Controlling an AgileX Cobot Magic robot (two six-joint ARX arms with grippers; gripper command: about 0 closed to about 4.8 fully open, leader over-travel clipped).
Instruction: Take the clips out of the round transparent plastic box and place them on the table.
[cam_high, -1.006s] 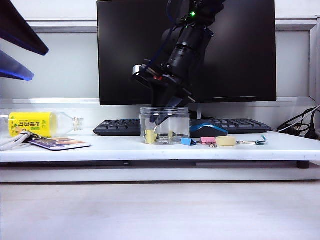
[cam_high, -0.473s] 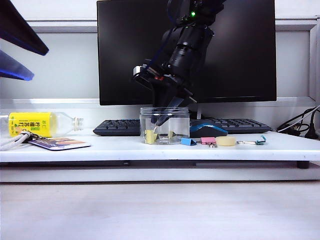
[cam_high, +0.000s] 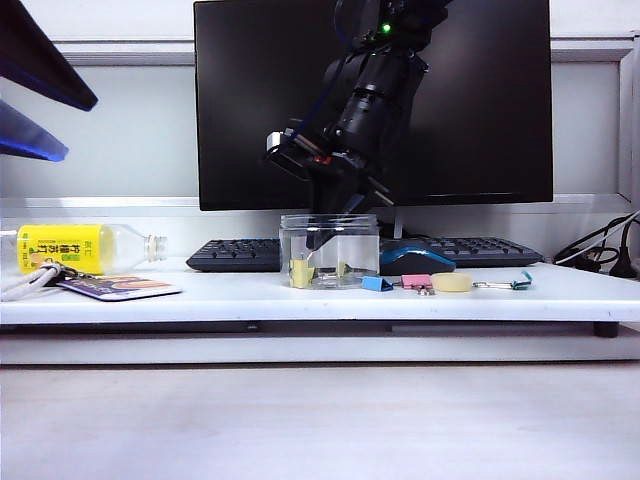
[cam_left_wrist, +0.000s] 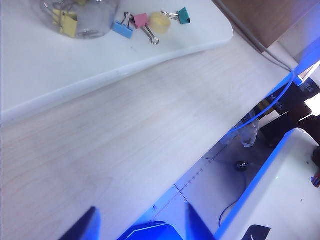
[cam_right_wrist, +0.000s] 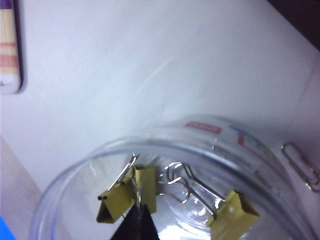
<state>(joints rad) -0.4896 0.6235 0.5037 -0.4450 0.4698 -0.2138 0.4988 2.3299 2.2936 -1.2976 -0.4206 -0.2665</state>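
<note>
Two grippers listed. Right gripper (cam_right_wrist: 134, 220): dark fingertips pressed together inside the round transparent plastic box (cam_high: 329, 250), tips meeting at a pale-yellow clip (cam_right_wrist: 145, 190); whether the clip is pinched cannot be told. Second yellow clip (cam_right_wrist: 232, 214) lies just beside, on the box floor. Box stands on the table (cam_high: 300, 298), before the keyboard (cam_high: 235, 255). Blue clip (cam_high: 376, 284), pink clip (cam_high: 416, 282), tape roll (cam_high: 452, 283), teal clip (cam_high: 522, 282) line up beside it. Left gripper (cam_left_wrist: 142, 225): fingers spread, holding nothing, over the wood-grain surface (cam_left_wrist: 125, 135), well apart.
</note>
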